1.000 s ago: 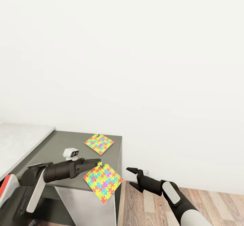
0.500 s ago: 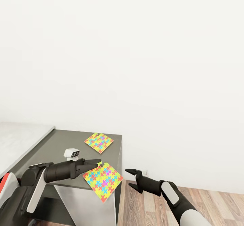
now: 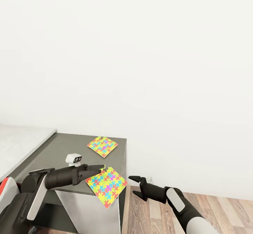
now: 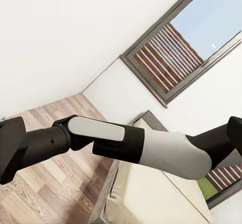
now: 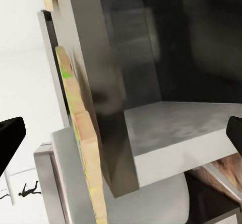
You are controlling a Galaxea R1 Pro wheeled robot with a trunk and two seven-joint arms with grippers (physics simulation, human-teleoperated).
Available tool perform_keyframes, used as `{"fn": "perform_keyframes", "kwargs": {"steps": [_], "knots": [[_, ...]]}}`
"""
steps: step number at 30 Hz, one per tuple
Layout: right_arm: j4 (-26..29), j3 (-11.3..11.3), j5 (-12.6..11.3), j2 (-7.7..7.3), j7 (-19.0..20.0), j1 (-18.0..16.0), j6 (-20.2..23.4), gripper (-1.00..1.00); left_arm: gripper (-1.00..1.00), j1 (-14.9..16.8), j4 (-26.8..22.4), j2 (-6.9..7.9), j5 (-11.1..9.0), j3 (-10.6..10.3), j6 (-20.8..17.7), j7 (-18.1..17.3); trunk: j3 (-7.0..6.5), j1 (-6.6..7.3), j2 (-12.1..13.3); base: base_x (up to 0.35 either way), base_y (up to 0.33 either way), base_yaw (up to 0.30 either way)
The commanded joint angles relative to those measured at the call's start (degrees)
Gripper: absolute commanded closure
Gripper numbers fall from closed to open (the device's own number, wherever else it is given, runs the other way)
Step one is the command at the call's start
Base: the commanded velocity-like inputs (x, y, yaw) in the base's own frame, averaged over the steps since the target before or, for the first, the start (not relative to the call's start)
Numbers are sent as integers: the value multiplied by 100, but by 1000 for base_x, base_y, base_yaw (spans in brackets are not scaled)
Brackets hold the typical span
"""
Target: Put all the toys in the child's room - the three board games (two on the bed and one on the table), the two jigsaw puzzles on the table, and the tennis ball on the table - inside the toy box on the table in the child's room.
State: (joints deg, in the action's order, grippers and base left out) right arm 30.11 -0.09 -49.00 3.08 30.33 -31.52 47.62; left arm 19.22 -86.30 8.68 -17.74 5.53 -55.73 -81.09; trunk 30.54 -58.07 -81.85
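Near jigsaw puzzle (image 3: 106,186) overhangs the desk's (image 3: 56,151) front right corner, thin, light, stiff-looking; likely best pinched at the overhanging edge. Left hand (image 3: 102,167) sits at its upper corner, fingers wide apart; it grips nothing. Right hand (image 3: 134,185) parted, empty, just off the desk's right edge. Second jigsaw puzzle (image 3: 102,146) lies by the back right corner. Small white gadget (image 3: 74,159) is the left wrist's camera.

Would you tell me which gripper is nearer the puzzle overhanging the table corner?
Left. The left gripper is above the overhanging puzzle's upper corner; the right gripper hangs beside it, apart, over the floor.
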Motion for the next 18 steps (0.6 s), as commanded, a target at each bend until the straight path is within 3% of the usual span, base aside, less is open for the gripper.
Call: {"fn": "perform_keyframes", "kwargs": {"steps": [1,7,18], "knots": [[1,-1,-3,2,8,-3,19,-100,-100,3,-1,3,-10,3,-60,-12,6,0,-3,0,0,0],[3,0,2,30,8,-3,19,-100,-100,3,-1,10,-10,17,-61,-19,6,0,-3,0,9,0],[4,5,4,70,8,-3,19,-100,-100,3,-1,14,-10,22,-53,-20,6,0,-3,0,102,0]]}}
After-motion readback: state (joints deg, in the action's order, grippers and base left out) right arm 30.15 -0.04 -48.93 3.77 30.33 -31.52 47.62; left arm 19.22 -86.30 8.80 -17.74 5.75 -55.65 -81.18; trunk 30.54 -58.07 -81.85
